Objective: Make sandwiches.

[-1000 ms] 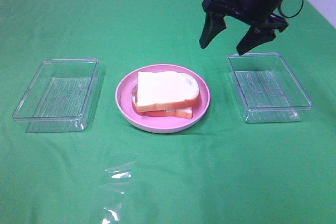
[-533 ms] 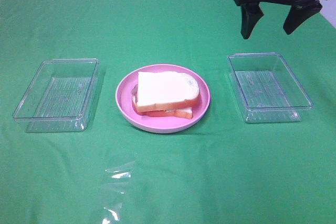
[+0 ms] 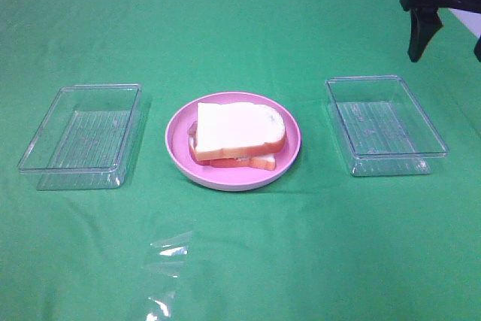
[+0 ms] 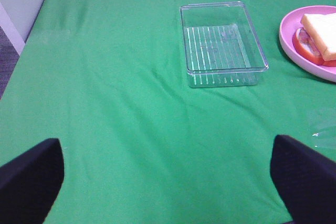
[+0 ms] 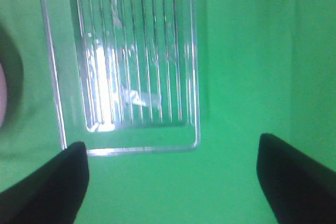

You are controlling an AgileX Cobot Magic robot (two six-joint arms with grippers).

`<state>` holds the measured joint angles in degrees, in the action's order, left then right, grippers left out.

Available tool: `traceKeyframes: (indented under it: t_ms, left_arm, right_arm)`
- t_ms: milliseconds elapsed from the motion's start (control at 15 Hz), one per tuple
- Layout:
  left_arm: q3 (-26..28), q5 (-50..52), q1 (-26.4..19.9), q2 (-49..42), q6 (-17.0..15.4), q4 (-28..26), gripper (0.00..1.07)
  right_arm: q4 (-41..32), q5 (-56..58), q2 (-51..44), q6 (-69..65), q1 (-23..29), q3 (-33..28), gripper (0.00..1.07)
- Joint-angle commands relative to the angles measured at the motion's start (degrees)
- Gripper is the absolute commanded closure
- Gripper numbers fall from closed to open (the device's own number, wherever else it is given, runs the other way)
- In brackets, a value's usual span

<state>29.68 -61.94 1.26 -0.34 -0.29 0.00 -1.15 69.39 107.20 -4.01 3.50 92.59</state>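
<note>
— At the far right edge of the worktop (image 3: 240, 261), what is the right end effector (image 3: 448, 35) doing?

— It hangs in the air beyond the right-hand clear tray (image 3: 385, 124), with nothing between its fingers. One dark finger (image 3: 418, 31) shows fully in the high view; the other is cut by the frame edge. Its own wrist camera shows the two fingertips spread wide apart, the ribbed tray (image 5: 126, 61) lying below and between them.

— And the left end effector (image 4: 168, 182)?

— Not visible from the high camera. In the left wrist view its two dark fingertips sit at opposite corners of the picture, well apart and empty, above bare green cloth.

— Where are the sandwiches (image 3: 239, 134)?

— On the round pink plate (image 3: 293, 144) in the middle of the worktop, between the two trays. A square white slice with an orange-brown crust lies on top, another slice shows beneath, and a reddish layer peeks out at the edge. Neither end effector touches the stack; both are well apart from it. The left wrist camera catches part of it (image 4: 320, 38) on the plate (image 4: 289, 35).

— What else is there?

— The left clear tray (image 3: 81, 134), seen also from the left wrist (image 4: 223, 43), near the plate. A crumpled piece of clear film (image 3: 167, 249) lies on the cloth near the front edge.
</note>
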Motion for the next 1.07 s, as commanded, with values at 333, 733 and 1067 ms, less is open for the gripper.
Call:
traceKeyframes:
  t_ms: [333,733,1067]
  left_arm:
    - [-0.1,0.2,0.3,-1.0,-0.3,0.0,0.06]
    - [-0.1,0.2,0.3,-1.0,-0.3,0.0,0.06]
    - [-0.1,0.2,0.3,-1.0,-0.3,0.0,0.06]
  right_arm:
    - [1.1,-4.5,-29.3,-0.7,0.1,-33.3,0.23]
    - [1.1,-8.9,-58.6,-0.7,0.1,-52.5,0.23]
    - [1.1,-9.0,-79.8,-0.7,0.1,-61.0,0.23]
